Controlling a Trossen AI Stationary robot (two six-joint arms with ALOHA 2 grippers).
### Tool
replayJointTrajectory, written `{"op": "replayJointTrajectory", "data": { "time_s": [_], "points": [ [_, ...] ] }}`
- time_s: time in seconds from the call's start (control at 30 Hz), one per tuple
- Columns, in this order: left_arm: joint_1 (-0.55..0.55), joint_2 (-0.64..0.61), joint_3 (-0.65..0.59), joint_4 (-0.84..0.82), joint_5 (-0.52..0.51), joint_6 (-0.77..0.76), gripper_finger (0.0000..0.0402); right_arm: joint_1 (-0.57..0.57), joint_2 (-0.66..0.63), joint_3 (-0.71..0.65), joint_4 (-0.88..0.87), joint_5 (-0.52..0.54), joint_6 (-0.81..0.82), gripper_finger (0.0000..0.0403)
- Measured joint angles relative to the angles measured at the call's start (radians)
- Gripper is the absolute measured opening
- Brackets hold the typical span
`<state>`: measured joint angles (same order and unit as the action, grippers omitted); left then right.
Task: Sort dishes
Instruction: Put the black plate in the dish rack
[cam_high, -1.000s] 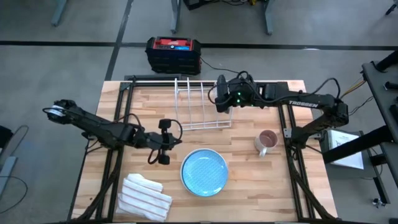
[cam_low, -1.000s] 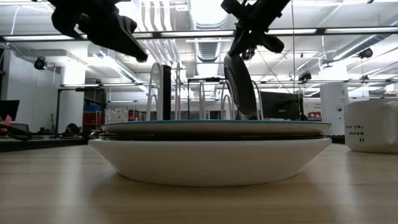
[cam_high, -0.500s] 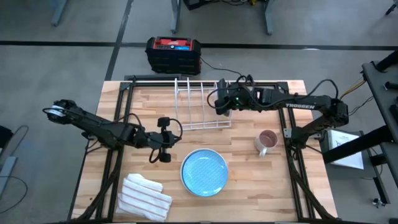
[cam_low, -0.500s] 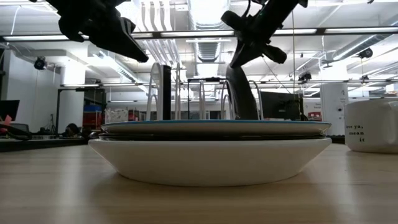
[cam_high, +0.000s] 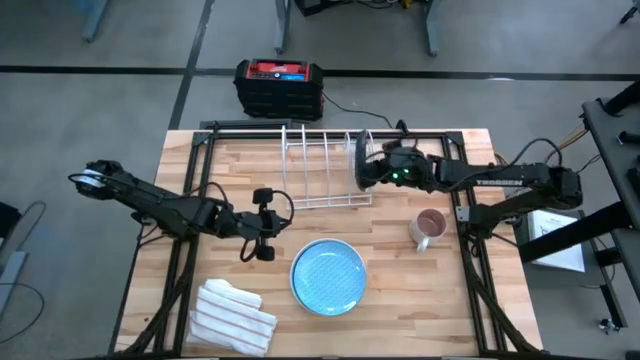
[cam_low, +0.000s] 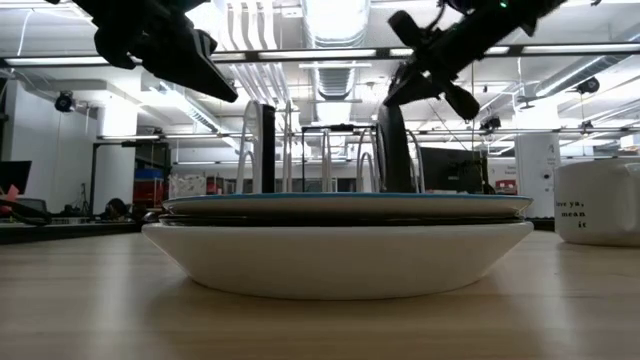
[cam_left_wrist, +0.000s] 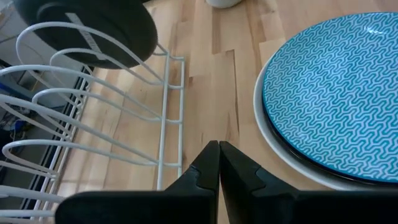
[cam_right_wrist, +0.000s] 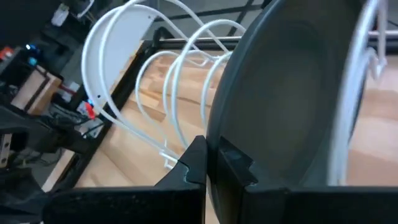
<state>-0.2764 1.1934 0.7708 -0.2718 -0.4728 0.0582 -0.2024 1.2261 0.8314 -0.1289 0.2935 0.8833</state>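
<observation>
A dark dish (cam_high: 360, 161) stands on edge in the white wire rack (cam_high: 318, 168), in a slot at its right end; a wire crosses in front of it (cam_right_wrist: 354, 93). My right gripper (cam_high: 369, 173) is shut on the dish's upper rim. A light blue patterned dish (cam_high: 328, 276) lies on top of a white dish (cam_low: 340, 258) near the table's front. My left gripper (cam_high: 263, 238) hangs shut above the table, left of that stack, touching nothing. My right gripper pinches the dark dish's rim (cam_right_wrist: 216, 127) between its two fingers, high on the dish's edge. The fingers come from the table's right side, slanting down. The dish stands upright with its lower edge inside the rack.
A beige mug (cam_high: 427, 228) stands right of the rack. A folded white striped cloth (cam_high: 233, 316) lies at the front left corner. A black and red box (cam_high: 279, 86) sits on the floor beyond the far edge. The rack's left slots hold nothing.
My right gripper has gone down and toward the table's right edge with the dark dish. The dish, tilted and hanging above the rack before, has sunk between the wires and now stands upright in the right-end slot.
</observation>
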Motion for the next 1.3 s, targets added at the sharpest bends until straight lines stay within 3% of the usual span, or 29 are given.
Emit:
{"op": "replayJointTrajectory", "data": {
  "time_s": [0.2, 0.5, 1.3],
  "points": [
    [0.002, 0.0, 0.0, 0.001, 0.0, 0.0, 0.0, 0.002, -0.035, -0.099, 0.053, 0.028, 0.034, 0.0004],
    [0.003, 0.0, 0.0, 0.001, 0.0, -0.001, 0.0, 0.002, -0.001, -0.111, 0.062, 0.04, 0.025, 0.0006],
    [0.004, 0.0, 0.0, 0.002, 0.0, -0.002, 0.0, 0.008, -0.034, -0.08, 0.05, 0.006, -0.024, 0.0114]
  ]
}}
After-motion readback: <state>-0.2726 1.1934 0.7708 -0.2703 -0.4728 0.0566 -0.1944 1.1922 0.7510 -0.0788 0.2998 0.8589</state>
